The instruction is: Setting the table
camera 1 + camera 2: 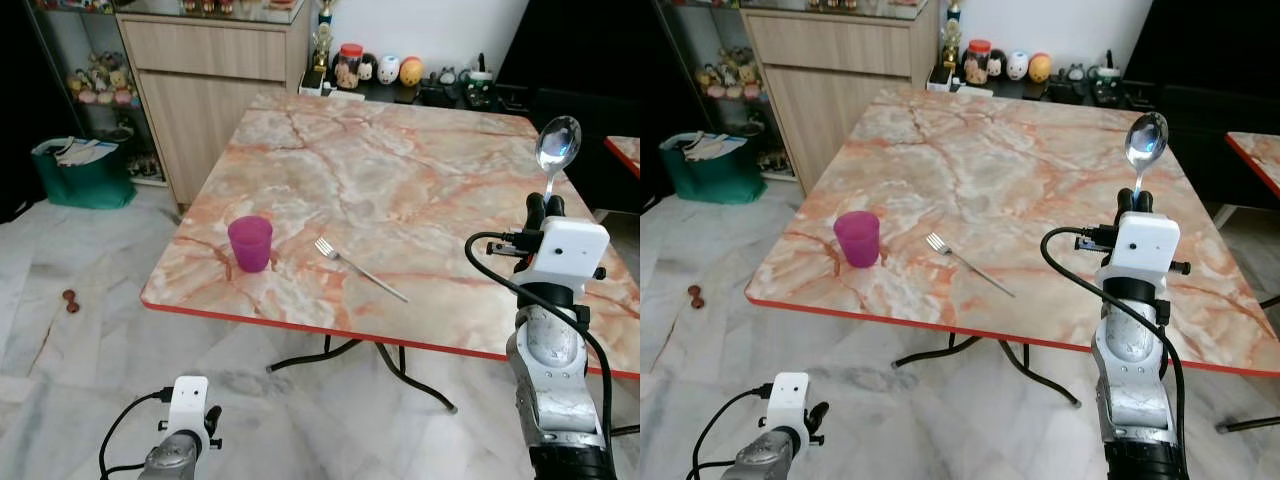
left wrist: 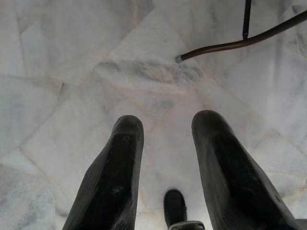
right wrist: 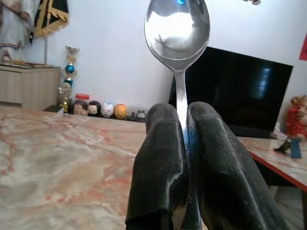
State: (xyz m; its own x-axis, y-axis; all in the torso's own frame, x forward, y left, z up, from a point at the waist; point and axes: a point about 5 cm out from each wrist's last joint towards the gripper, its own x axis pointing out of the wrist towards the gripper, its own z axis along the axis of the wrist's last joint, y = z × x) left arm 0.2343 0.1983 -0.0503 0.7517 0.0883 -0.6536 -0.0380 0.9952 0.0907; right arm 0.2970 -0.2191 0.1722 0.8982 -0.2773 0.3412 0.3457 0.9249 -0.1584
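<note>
Nearest the camera, the left gripper [image 2: 163,158] hangs low beside the robot, pointing down at the pale marble floor [image 1: 90,350], its two black fingers spread apart with nothing between them. The right arm is raised upright at the table's near right edge, and the right gripper [image 1: 545,205] has its fingers pressed tight on the handle of a spoon [image 1: 556,148], which stands vertical with its bowl uppermost. Beyond it the marble-patterned table [image 1: 400,170] with a red rim carries a purple cup [image 1: 250,243] near the front left corner and a fork [image 1: 358,268] lying just beside it, apart from it, tines toward the cup. Farther back stand a wooden cabinet [image 1: 210,70], a green bag [image 1: 80,170] on the floor, and a row of small figurines [image 1: 385,68] against the white wall, with a dark screen [image 3: 249,86] to the right.
</note>
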